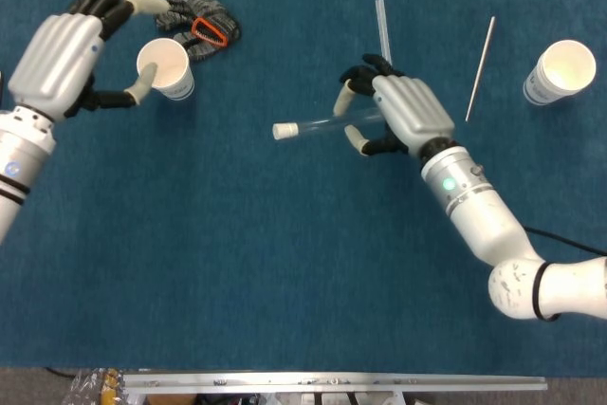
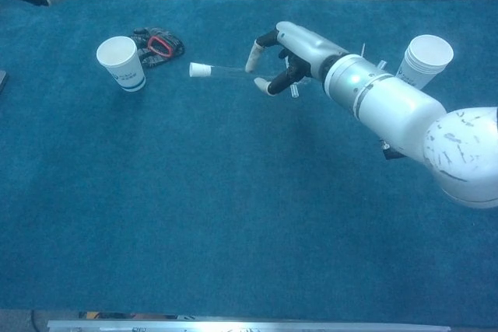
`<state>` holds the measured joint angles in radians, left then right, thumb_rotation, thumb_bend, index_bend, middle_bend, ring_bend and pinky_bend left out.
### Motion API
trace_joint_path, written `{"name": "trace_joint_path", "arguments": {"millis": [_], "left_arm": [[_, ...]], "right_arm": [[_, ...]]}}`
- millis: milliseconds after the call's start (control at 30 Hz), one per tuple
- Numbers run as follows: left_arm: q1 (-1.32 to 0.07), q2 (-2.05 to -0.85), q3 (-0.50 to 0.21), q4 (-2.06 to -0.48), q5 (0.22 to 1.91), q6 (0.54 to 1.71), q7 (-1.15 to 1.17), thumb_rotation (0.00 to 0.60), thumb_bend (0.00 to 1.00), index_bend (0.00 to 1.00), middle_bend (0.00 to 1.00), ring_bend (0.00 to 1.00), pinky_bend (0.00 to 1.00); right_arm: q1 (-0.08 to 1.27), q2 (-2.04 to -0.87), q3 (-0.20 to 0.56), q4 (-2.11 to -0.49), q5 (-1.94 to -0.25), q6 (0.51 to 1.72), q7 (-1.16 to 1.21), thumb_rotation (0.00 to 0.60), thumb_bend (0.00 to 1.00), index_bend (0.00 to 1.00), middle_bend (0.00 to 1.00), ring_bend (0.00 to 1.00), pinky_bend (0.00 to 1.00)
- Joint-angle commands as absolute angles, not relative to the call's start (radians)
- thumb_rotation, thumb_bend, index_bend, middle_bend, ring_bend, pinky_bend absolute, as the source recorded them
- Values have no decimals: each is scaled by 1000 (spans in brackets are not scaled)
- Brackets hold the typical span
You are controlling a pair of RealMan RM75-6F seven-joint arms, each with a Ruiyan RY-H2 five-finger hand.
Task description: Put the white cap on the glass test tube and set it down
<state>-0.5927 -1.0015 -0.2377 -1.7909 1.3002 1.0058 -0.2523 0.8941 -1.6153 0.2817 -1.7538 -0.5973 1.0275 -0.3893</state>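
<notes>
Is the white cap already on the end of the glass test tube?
Yes, the white cap sits on the left end of the glass test tube, which the right hand holds.

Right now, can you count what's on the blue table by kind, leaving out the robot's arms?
Paper cups: 2, one at left, one stack at right
Glass test tubes: 2, a capped one, a bare one
White caps: 1
Thin stirring rods: 1
Gloves: 1
Total: 7

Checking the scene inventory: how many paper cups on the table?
2. One paper cup stands at the left by the left hand; the other paper cup, possibly a nested stack, stands at the far right.
</notes>
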Motion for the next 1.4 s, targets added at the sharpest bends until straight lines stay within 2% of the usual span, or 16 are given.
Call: {"name": "trace_joint_path", "arguments": {"millis": [33, 533, 767, 867, 1033, 1167, 1233, 1400], "left_arm": [[-573, -999, -221, -1761, 1342, 1035, -272, 517, 427, 219, 63, 0, 57], [-544, -982, -205, -1733, 1415, 1107, -315, 514, 429, 227, 63, 0, 55], [-532, -977, -195, -1723, 1429, 1125, -321, 511, 429, 229, 63, 0, 50], [-531, -979, -192, -1722, 1435, 1129, -324, 508, 429, 229, 63, 0, 50], [-531, -985, -183, -1717, 1444, 1129, -320, 486, 429, 229, 63, 0, 44], [-530, -994, -176, -1707, 1448, 1131, -317, 449, 429, 229, 63, 0, 44], [-530, -998, -175, -1701, 1449, 1131, -318, 434, 429, 229, 63, 0, 44], [-530, -1003, -172, -1694, 1453, 1136, -313, 418, 429, 229, 62, 0, 44]], "right_arm": [[889, -1639, 251, -1708, -609, 1016, -389, 600, 430, 686, 248, 54, 180], [936, -1863, 204, -1482, -667, 992, -447, 600, 430, 687, 248, 54, 180], [930, -1888, 179, -1453, -690, 981, -477, 600, 429, 687, 241, 54, 181], [926, -1884, 168, -1458, -693, 973, -494, 600, 424, 682, 208, 54, 186], [924, -1857, 164, -1487, -697, 950, -511, 600, 410, 471, 134, 22, 159], [919, -1833, 168, -1513, -698, 941, -508, 600, 399, 340, 93, 1, 136], [918, -1818, 170, -1528, -698, 939, -510, 600, 397, 285, 74, 0, 123], [909, -1775, 176, -1572, -708, 947, -508, 600, 395, 221, 55, 0, 121]]}}
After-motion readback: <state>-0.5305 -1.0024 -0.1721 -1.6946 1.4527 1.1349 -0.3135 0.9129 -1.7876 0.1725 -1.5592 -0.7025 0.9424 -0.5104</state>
